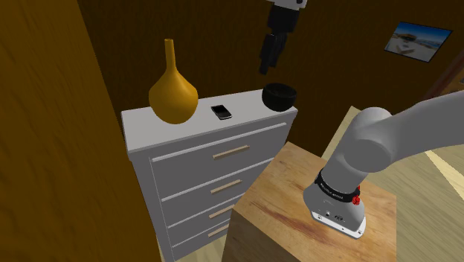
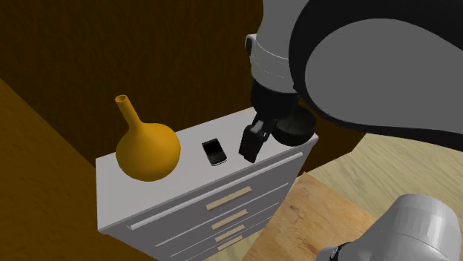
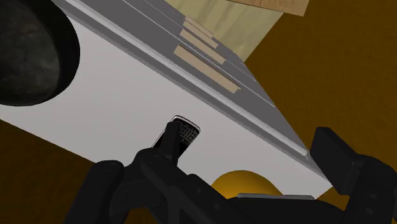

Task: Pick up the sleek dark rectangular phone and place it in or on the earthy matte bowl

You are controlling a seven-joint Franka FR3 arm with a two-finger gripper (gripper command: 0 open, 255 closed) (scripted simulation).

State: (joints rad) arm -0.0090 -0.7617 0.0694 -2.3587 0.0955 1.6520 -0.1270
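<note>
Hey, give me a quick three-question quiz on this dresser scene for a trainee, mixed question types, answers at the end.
1. True or false: the phone lies between the vase and the bowl on the dresser.
2. The tool is: A shut on the phone; B open above the dresser; C inside the bowl.
3. Fill in: the vase is ___ coloured.
Key: 1 true; 2 B; 3 orange.
</note>
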